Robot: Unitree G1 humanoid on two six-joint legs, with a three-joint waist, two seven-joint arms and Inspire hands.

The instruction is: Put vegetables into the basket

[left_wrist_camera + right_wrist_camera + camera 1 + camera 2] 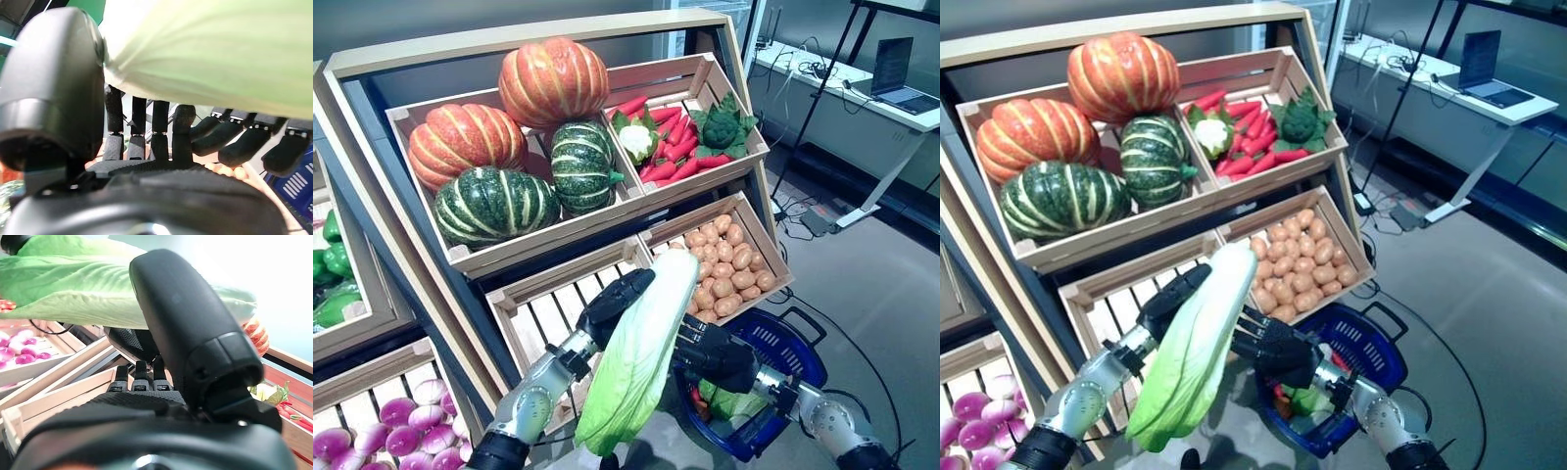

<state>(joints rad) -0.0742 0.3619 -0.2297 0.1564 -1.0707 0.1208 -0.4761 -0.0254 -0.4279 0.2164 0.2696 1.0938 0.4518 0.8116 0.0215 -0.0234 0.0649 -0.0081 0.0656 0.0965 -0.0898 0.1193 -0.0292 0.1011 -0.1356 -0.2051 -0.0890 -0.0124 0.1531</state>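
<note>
While both hands are meeting at the cabbage:
Cabbage (636, 357): hanging in the air before the empty slatted crate (548, 318), beside the blue basket (793, 357).
Left hand (615, 304): clasping the cabbage's pale end.
Right hand (715, 354): held wide open at its middle, above the basket.

The robot had two silver-grey metal arms with rounded segments. The left hand (619, 302) and the right hand (715, 357) were dark, with black ribbed pads on the fingers (161, 137) and a smooth, bulky black thumb (186, 323).
</note>
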